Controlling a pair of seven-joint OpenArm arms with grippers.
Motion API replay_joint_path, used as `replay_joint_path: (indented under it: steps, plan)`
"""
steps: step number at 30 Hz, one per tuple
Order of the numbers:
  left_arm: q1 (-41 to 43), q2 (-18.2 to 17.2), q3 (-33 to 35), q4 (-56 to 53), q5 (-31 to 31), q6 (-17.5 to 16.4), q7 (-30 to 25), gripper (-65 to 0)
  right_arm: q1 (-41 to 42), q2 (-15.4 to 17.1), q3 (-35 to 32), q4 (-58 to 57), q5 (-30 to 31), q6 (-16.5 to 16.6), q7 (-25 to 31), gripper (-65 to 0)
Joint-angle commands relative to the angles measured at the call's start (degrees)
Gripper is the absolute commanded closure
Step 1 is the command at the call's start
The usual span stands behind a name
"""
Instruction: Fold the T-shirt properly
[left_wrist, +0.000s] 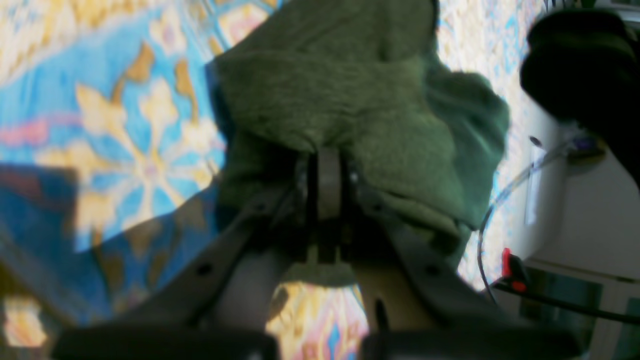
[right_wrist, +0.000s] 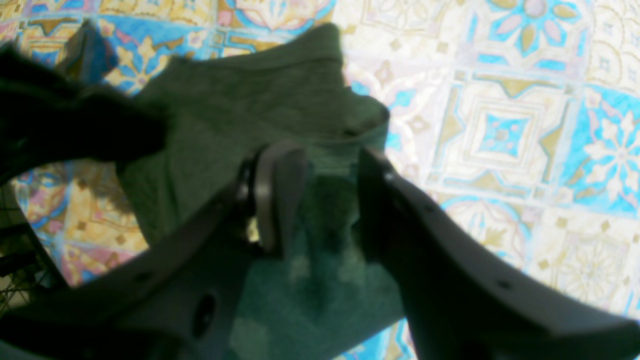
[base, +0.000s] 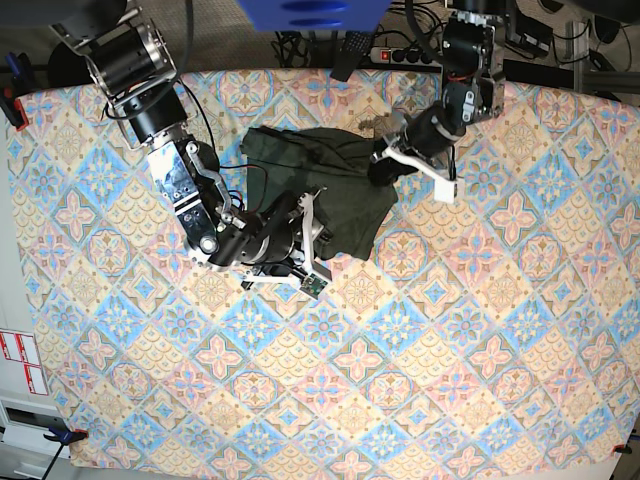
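Note:
The dark olive-green T-shirt lies bunched on the patterned cloth at the far middle of the table. My left gripper is at the shirt's right edge. In the left wrist view it is shut on a fold of the shirt, which drapes over the fingers. My right gripper is at the shirt's near edge. In the right wrist view it has its fingers apart, with shirt fabric between and below them. The sleeves are hidden in the bunch.
A blue, yellow and pink tiled tablecloth covers the table. Cables and a power strip run along the far edge. A red clamp holds the far left edge. A dark arm part crosses the right wrist view.

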Motion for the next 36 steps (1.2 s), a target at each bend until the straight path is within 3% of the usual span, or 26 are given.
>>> replay_joint_path:
  steps: [1,16,21,26,36]
  plan:
    - [0.7,0.0,0.1,2.6,-0.8,-0.7,-0.6,0.0,1.4,-0.2,0.3,0.8,0.6,0.2,0.9,-21.4]
    - [5.1,-2.6,0.2,7.0,-0.3,-0.8,-0.7,0.0,1.4,-0.2,0.3,0.6,0.4,0.2,0.9,-21.4]
    - [3.9,-5.7,4.0,2.1,0.7,-0.7,-0.7,0.0,1.4,-0.2,0.3,0.4,0.4,0.2,0.9,-21.4]
    - [3.1,-6.2,5.8,-0.6,0.7,-0.7,-0.7,0.0,1.5,-0.2,0.3,-2.5,0.3,0.2,1.0,-21.4]
    - [6.9,-9.3,5.5,10.4,0.8,-0.6,-0.7,0.0,4.8,-0.5,0.1,-10.6,0.3,0.2,3.7,-21.4]
